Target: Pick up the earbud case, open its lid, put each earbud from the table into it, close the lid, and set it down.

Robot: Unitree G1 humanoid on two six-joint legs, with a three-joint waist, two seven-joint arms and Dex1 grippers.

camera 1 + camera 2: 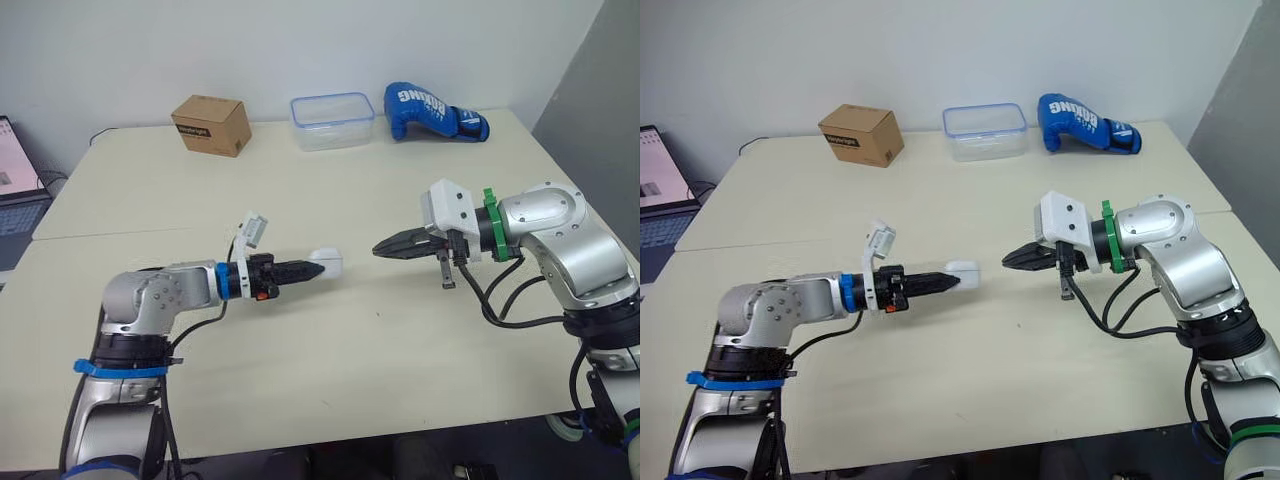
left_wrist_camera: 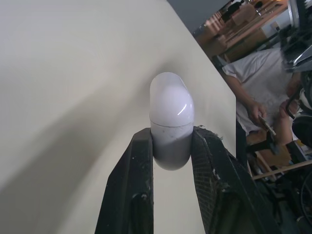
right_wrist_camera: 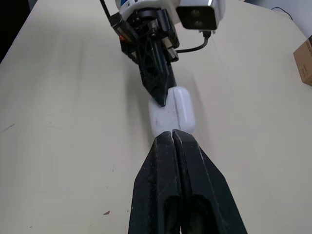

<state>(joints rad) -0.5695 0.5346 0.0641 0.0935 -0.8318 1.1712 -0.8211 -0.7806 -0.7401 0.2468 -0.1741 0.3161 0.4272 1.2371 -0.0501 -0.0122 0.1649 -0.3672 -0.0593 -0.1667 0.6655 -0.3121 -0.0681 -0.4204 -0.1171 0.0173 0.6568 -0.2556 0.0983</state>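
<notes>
Desk [image 1: 330, 370]: pale cream top; the near part is bare, and a seam runs across the left side further back.
Left pincer [image 1: 312, 268]: reaches in from the near left, lying level and pointing toward the desk's middle. Its two black fingers [image 2: 141, 170] are clamped on the case, one on each side.
Case [image 1: 328, 262]: small, white and glossy with rounded ends, at the desk's near middle. The fingers grip its lower body, and the other end sticks out past the tips toward the right pincer. It is held clear of the desk.
Lid [image 2: 168, 100]: down, with only a thin seam between it and the body, just beyond the fingertips.
Right pincer [image 3: 172, 139]: comes in from the right at about the same depth, fingers pressed together with nothing between them. Its tip points at the case's free end, near it but apart, with a strip of desk between them.
Box [image 1: 211, 124]: brown cardboard, on the far left part of the desk.
Tub [image 1: 332, 121]: clear plastic with a blue rim, at the far middle, right of the box.
Glove [image 1: 430, 110]: blue boxing glove with white lettering, just beside the tub at the far right.
Laptop [image 1: 15, 190]: open, off the desk's left edge.
Person [image 2: 253, 78]: in a light shirt, seated beyond the desk in the left wrist view.
</notes>
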